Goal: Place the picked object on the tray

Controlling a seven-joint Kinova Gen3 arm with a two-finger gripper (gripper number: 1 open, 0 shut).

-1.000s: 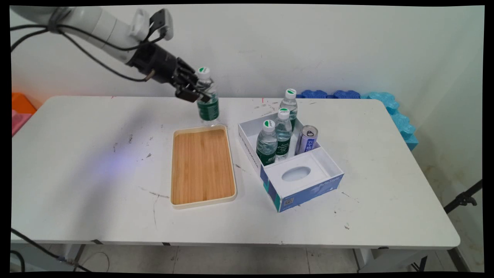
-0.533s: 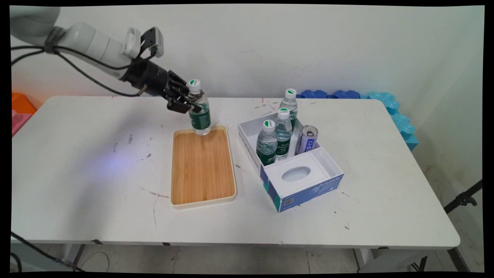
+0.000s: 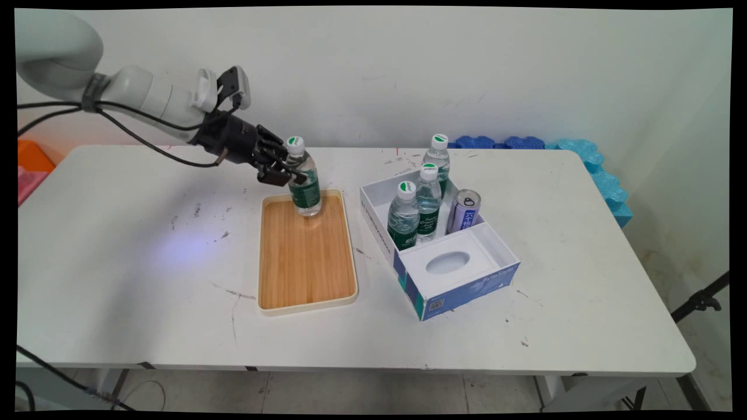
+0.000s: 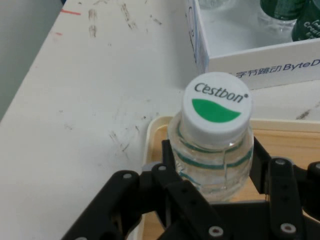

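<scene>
My black gripper (image 3: 290,173) is shut on a clear water bottle (image 3: 303,182) with a green label and white cap. It holds the bottle by its upper body, nearly upright, with the base at the far end of the wooden tray (image 3: 306,291). Whether the base touches the tray I cannot tell. In the hand view the bottle (image 4: 212,155) sits between my fingers (image 4: 172,165), its "Cestbon" cap facing the camera, above the tray's rim (image 4: 152,130).
A white and blue box (image 3: 461,286) stands right of the tray, holding three more water bottles (image 3: 404,216) and a slim can (image 3: 464,211). Blue foam pieces (image 3: 589,157) lie at the table's far right corner. An orange bin (image 3: 32,157) sits off the left edge.
The gripper has carried the bottle down and toward the near side, from above the table behind the tray to over the tray's far end.
</scene>
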